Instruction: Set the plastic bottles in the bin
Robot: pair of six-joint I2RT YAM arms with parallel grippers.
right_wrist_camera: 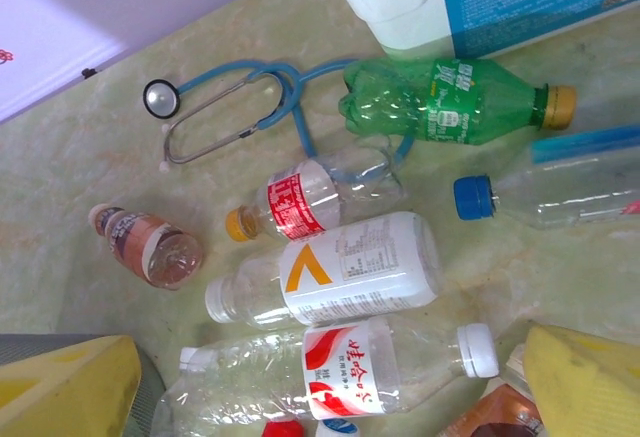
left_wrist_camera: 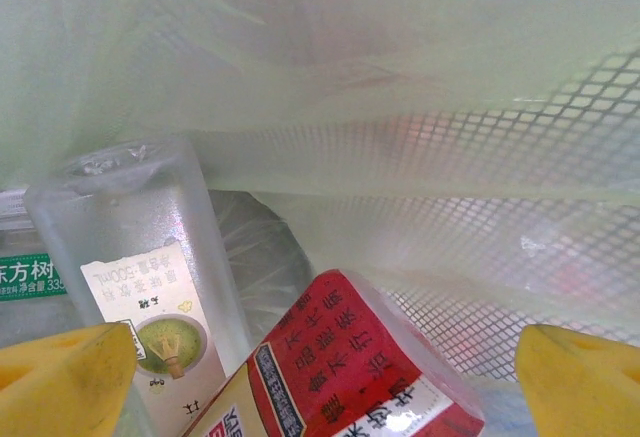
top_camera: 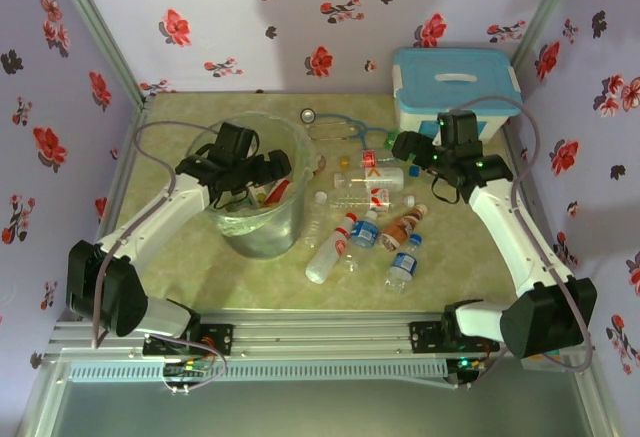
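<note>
Walls (top_camera: pixel 320 17) are lilac with red and black flowers, and the table (top_camera: pixel 200 267) is a pale green, marble-ish pattern. White box (top_camera: pixel 420 114) with a light-blue lid (top_camera: pixel 455 77). Blue stethoscope (right_wrist_camera: pixel 160 98). There's a green bottle (right_wrist_camera: pixel 440 102) with a gold cap and a clear bottle (right_wrist_camera: pixel 345 372) with a red-white label. The bin (top_camera: pixel 262 239) is see-through grey.

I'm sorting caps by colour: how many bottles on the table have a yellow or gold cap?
2. The green bottle lies by the white box; the small clear red-labelled bottle lies near the stethoscope. Other caps may be hidden.
</note>
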